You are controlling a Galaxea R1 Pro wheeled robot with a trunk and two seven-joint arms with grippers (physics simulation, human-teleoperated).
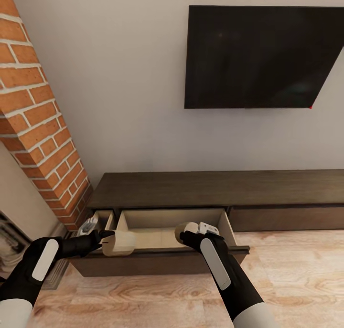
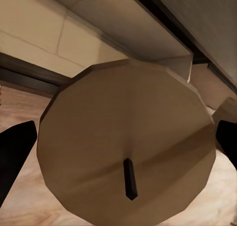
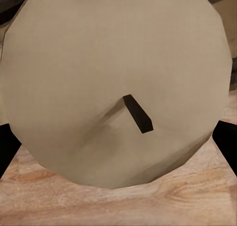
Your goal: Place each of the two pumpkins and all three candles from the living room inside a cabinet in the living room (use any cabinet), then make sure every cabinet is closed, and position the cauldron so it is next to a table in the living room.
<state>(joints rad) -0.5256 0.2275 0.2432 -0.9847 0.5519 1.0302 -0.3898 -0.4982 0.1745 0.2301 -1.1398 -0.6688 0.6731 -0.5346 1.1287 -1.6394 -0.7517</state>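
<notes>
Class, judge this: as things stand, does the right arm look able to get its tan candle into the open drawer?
Probably yes. The right gripper holds the beige wax candle just above the open pale-lined drawer of the dark brown cabinet, with nothing visible between.

Dark wall television (image 1: 260, 56), red brick column (image 1: 40, 122), pale wall (image 1: 129, 89), wood-grain floor (image 1: 296, 280)

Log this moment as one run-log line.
left gripper: shut on candle | right gripper: shut on second candle | both over open drawer of cabinet | release pending
</notes>
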